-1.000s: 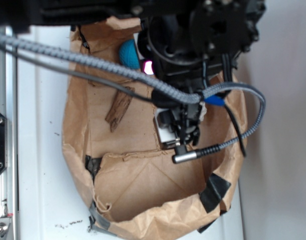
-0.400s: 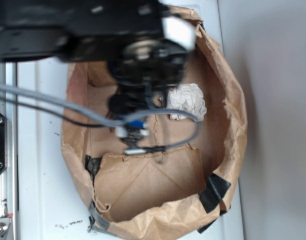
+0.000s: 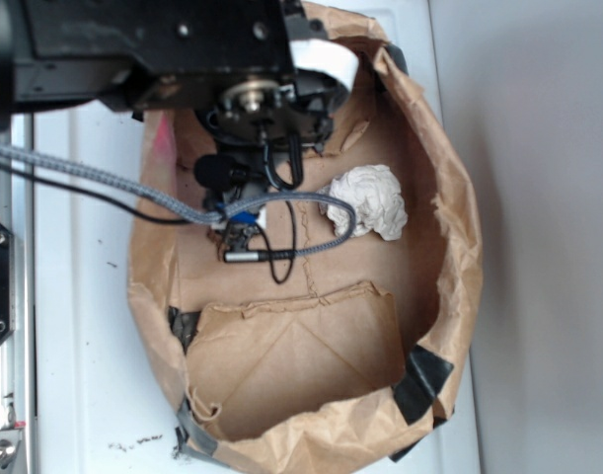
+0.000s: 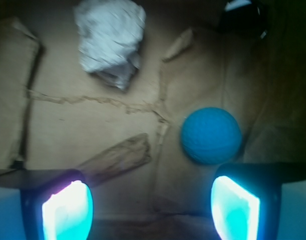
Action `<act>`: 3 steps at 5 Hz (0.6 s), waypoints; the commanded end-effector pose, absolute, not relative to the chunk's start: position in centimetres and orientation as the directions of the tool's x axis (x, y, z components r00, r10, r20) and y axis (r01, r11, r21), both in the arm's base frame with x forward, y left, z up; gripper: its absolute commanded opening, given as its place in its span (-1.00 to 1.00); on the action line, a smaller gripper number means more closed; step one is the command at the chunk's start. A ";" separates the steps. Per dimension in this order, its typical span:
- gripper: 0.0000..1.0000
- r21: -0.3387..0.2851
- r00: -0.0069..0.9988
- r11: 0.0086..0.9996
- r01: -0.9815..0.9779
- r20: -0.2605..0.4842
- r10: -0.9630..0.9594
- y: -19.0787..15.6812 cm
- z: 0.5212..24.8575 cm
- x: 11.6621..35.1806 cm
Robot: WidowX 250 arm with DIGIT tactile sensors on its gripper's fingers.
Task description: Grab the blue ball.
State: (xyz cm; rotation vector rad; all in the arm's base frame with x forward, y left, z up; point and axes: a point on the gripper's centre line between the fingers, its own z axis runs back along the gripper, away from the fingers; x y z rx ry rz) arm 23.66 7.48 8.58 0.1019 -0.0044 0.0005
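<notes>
Brown paper bag (image 4: 92, 120) floor; gripper (image 4: 150, 207) jaws apart, blue ball (image 4: 211, 135) at 1 o'clock, paper wad (image 4: 110, 40) at 11.

Blue ball (image 4: 211, 135): small, round, teal-blue, finely ribbed; loose on the brown paper floor

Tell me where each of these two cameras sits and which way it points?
Exterior: overhead, looking down on the brown paper-bag tray; the black robot arm and its cables cover the top.
Wrist: on the arm, looking down between the open jaws of the gripper at the ribbed teal-blue ball, close to one glowing fingertip.
Shared: the crumpled white paper wad and the tray's floor.
</notes>
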 end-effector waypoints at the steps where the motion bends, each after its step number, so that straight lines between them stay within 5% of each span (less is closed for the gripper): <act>1: 1.00 0.113 0.999 0.994 -0.009 0.034 0.006 8.2 9.4 23.9; 2: 1.00 0.113 0.999 0.994 -0.009 0.034 0.006 8.2 9.4 23.9; 3: 1.00 0.176 0.967 0.958 0.226 0.081 -0.243 8.3 8.1 24.3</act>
